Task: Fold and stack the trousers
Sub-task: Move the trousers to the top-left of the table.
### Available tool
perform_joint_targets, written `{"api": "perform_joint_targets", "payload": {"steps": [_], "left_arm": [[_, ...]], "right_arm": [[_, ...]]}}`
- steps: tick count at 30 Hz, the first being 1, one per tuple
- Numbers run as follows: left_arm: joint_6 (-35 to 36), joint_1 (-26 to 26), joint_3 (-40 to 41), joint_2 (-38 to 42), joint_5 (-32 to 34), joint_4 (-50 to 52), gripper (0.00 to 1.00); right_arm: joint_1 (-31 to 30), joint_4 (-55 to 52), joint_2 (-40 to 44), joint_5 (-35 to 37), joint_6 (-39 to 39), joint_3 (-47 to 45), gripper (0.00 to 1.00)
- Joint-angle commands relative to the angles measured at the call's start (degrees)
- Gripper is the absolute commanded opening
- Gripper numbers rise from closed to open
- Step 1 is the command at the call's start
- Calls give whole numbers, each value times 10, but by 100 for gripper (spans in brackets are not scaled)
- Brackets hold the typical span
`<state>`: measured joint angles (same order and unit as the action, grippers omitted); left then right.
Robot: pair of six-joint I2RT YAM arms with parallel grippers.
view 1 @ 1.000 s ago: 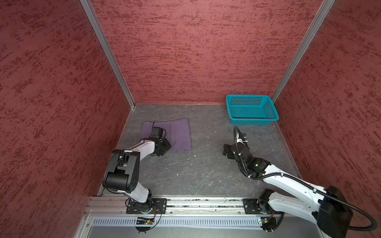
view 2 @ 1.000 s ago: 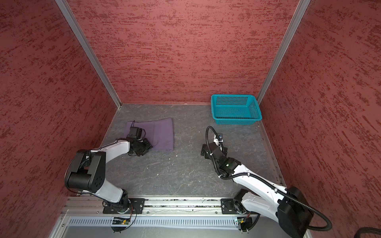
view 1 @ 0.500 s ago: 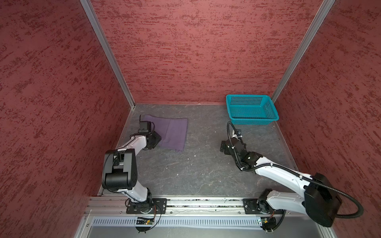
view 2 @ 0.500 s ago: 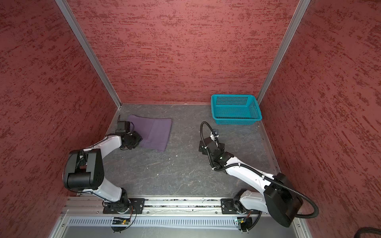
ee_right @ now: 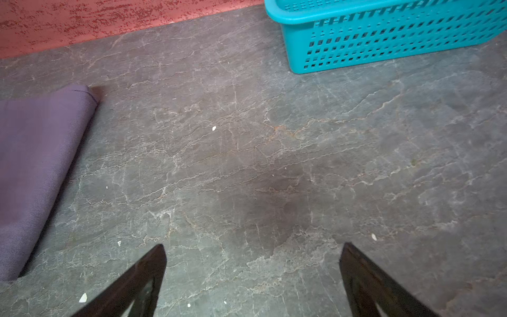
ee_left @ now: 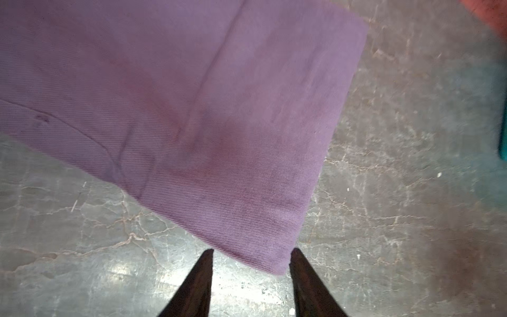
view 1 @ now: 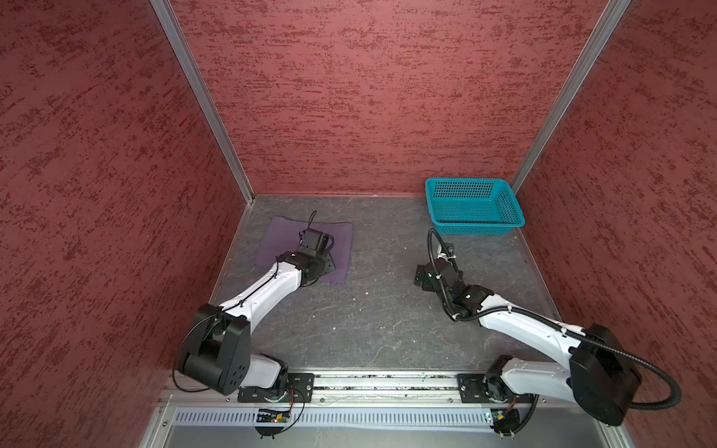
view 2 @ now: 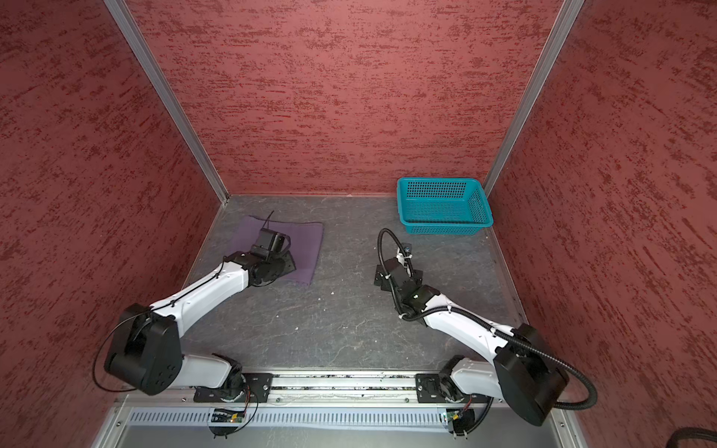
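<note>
The trousers (view 1: 281, 236) (view 2: 306, 240) lie folded into a flat purple rectangle at the back left of the table. My left gripper (view 1: 326, 269) (view 2: 287, 267) hangs low over their near right corner. In the left wrist view the trousers (ee_left: 192, 96) fill the upper left, and that corner lies flat on the table between the tips of the open left gripper (ee_left: 252, 251), which holds nothing. My right gripper (view 1: 436, 276) (view 2: 396, 276) (ee_right: 253, 247) stands wide open over bare table at mid right, well apart from the trousers (ee_right: 35, 164).
A teal perforated basket (view 1: 475, 225) (view 2: 446, 229) (ee_right: 384, 49) sits in the back right corner. Red walls close the table on three sides. Bare grey table (view 1: 368, 310) runs between the trousers and the basket and along the front.
My left gripper rose above the trousers, moving only slightly sideways, and its jaws opened wider. The cloth shifted slightly left. The right arm moved a little toward the back.
</note>
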<state>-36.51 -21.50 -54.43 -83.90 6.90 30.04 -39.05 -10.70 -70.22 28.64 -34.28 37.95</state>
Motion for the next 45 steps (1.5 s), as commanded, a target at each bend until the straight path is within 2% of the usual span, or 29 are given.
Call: {"api": "perform_joint_targets", "payload": {"steps": [1,5,13,22,29,34,38,45], "left_arm": [[1,-19,-27,-46,-4,-4,58],[-8,-37,-51,-111,-27,-26,63],[-10,-32,-84,-207,-51,-47,60],[15,49,-102,-259,-59,-71,59],[48,80,-156,-302,-61,-59,59],[62,80,-190,-302,-71,-55,59],[65,80,-203,-265,-65,-42,59],[60,90,-120,-131,-33,-37,63]], "right_arm": [[5,-7,26,3,-9,-8,99],[9,-2,49,13,-12,-38,99],[20,-15,53,29,5,-35,99],[29,-4,22,27,17,-15,99],[35,-6,1,19,15,-1,99],[36,-5,3,8,9,3,99],[36,-14,6,-14,8,11,99],[36,-27,34,-33,-9,-8,99]]}}
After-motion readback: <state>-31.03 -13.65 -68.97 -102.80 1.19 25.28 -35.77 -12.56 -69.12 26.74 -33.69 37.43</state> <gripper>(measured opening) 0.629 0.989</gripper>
